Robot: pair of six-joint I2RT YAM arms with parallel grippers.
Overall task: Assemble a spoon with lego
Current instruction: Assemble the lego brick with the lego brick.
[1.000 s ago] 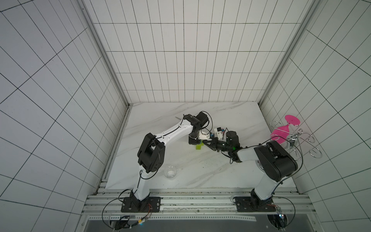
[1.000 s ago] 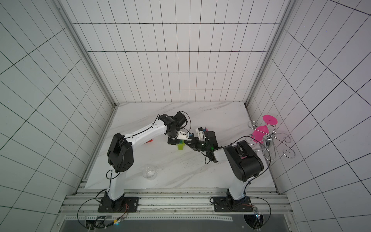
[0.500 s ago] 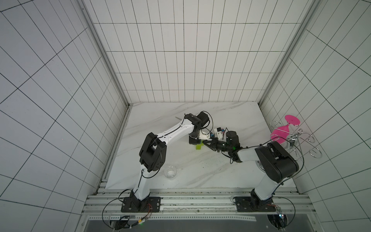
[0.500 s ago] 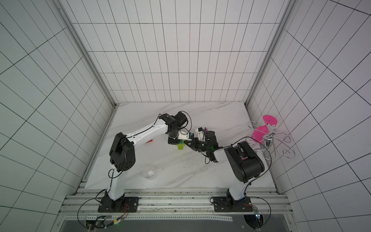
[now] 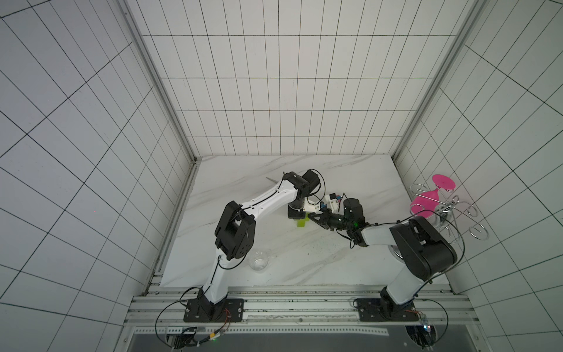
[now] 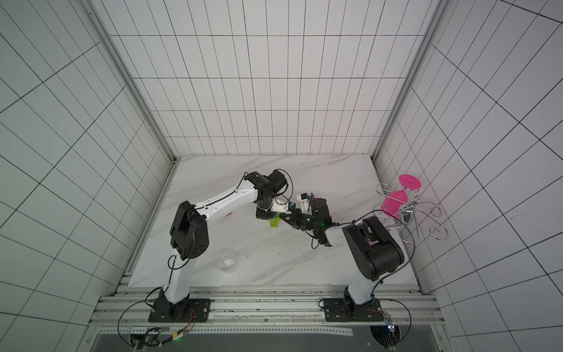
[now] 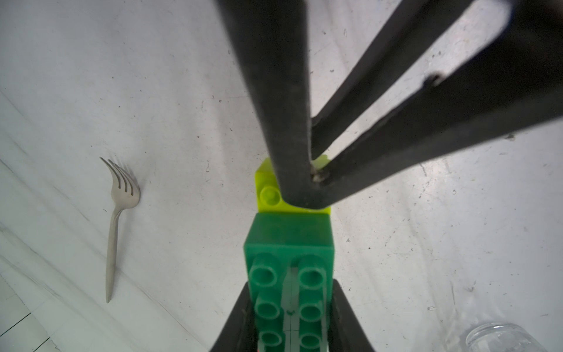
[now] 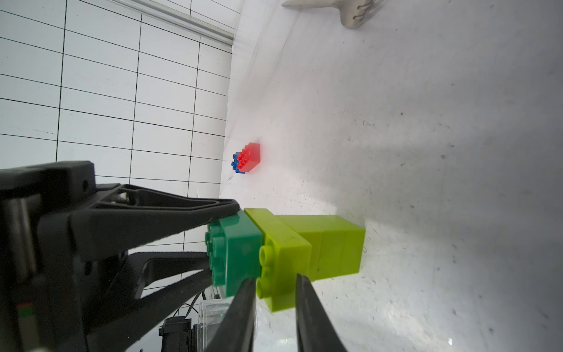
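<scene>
Two pincers meet over the middle of the worktop (image 5: 304,262), both clenched on the half-built spoon (image 8: 304,243), so your biggest risk is the arms pulling against each other. The spoon stands on its lime green stem (image 8: 335,243), which seems to rest on the worktop; push off-axis and it tips. The right pincer (image 8: 274,283) grips the lime green crossbar (image 8: 283,247), the left pincer (image 7: 291,304) the dark green brick (image 8: 234,247) atop it; twist either and the studs seat crooked or the joint pops. The red brick (image 8: 251,155) and blue brick (image 8: 235,161) lie away from the spoon by the wall, not yet added; a stray sweep could push them out of reach.
</scene>
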